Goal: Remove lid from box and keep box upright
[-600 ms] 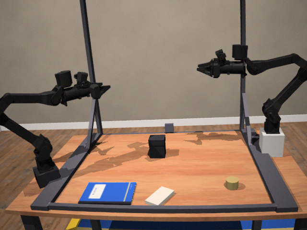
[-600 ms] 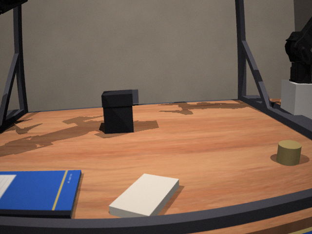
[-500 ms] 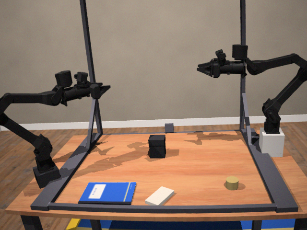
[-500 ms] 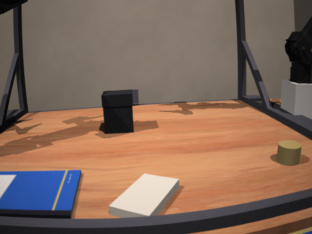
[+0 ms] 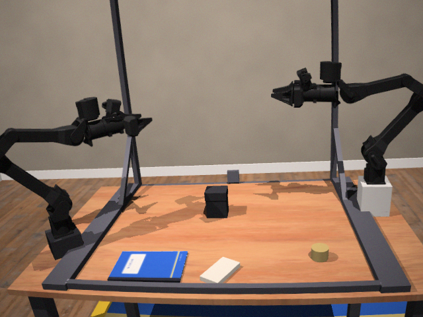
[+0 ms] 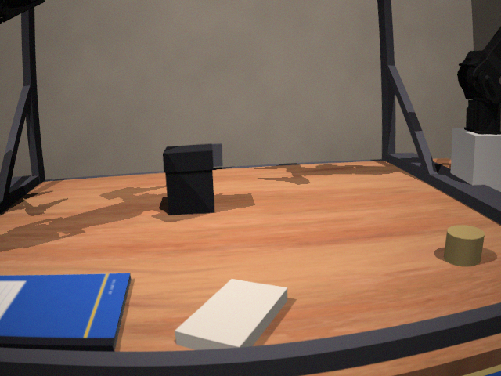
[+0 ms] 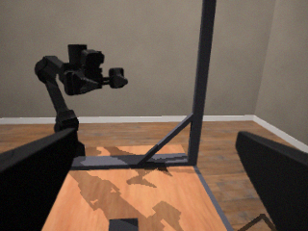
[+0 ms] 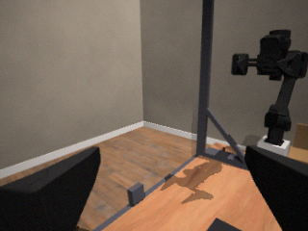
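A plain taupe wall with a straight white baseboard meets the brown wood-plank floor.

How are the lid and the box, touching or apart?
Touching. The exterior view shows the lid seated on the box, with no gap between them.
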